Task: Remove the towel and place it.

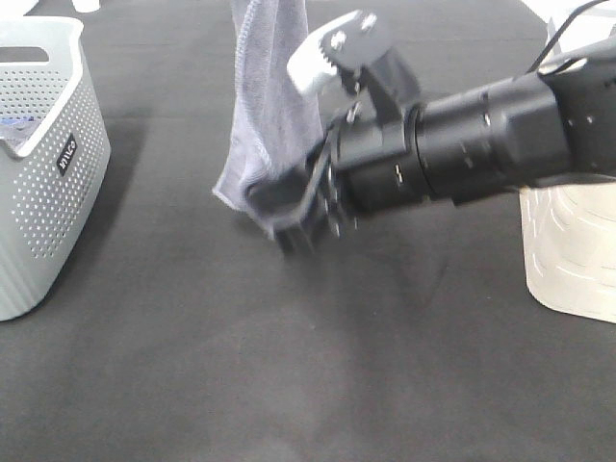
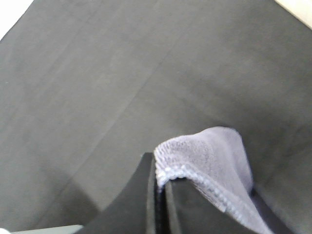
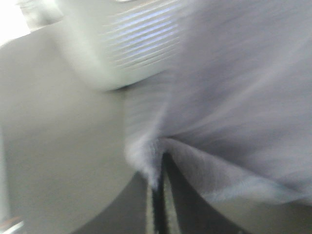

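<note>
Both grippers are pinched shut on the towel [image 1: 269, 106], which hangs over the table [image 1: 192, 366] near its far edge. The left gripper [image 2: 160, 171] holds the stitched hem and the right gripper [image 1: 289, 219] holds a low corner. Pull them apart slowly so the soft, fuzzy cloth opens flat without slipping.

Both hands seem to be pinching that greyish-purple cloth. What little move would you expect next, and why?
Probably the right hand draws its corner sideways, away from the left hand, to spread the grey-lavender microfibre towel. It hangs bunched, each hand shut on an edge, with black table below to lay it on.
</note>
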`<state>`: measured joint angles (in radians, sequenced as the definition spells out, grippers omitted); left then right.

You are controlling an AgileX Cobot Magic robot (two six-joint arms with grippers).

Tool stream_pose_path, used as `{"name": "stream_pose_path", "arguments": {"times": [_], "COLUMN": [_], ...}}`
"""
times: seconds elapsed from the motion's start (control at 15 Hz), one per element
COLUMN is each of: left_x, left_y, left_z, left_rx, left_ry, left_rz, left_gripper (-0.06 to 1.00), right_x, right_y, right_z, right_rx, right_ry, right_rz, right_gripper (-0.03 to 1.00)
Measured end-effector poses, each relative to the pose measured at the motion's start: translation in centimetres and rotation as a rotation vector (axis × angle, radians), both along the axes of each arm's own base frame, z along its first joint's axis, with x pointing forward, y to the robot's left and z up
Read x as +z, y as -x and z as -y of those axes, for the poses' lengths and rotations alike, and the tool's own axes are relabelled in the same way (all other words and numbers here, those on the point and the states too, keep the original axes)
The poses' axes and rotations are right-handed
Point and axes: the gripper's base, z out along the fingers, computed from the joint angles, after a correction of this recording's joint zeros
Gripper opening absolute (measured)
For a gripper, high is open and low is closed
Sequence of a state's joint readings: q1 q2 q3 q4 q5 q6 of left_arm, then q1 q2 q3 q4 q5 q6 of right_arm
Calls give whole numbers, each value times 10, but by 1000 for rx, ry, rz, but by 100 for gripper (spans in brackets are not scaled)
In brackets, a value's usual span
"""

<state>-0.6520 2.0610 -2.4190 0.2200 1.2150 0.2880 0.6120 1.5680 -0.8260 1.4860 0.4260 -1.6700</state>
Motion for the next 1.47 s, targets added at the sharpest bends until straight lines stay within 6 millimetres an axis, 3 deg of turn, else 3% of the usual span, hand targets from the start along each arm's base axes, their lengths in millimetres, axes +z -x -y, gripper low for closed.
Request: {"name": "stream_pose_path", "arguments": {"times": [0.13, 0.33, 0.6, 0.87, 1.07, 1.13, 1.47], "left_x": [-2, -9, -8, -6, -6, -6, -6], "left_y": [3, 5, 4, 1, -2, -2, -2], "left_z": [2, 8, 8, 5, 1, 1, 1], "left_rx": [-16, -42, -37, 0, 46, 47, 125], "left_ry": [22, 49, 43, 33, 25, 25, 104], "left_rz": [-45, -100, -90, -57, -39, -38, -69], "left_gripper": [0, 0, 0, 0, 0, 0, 0], "right_x": [-11, -16, 6, 15, 36, 54, 94], "right_y": [15, 19, 19, 14, 1, -13, -54], "right_z": [6, 27, 49, 52, 49, 54, 98], "right_rx": [59, -80, -154, -249, -325, -388, -572], "right_ry": [124, 345, 506, 473, 452, 432, 409], "right_rz": [-185, -302, -175, -133, -75, -25, 59], "right_gripper": [0, 0, 0, 0, 0, 0, 0]}}
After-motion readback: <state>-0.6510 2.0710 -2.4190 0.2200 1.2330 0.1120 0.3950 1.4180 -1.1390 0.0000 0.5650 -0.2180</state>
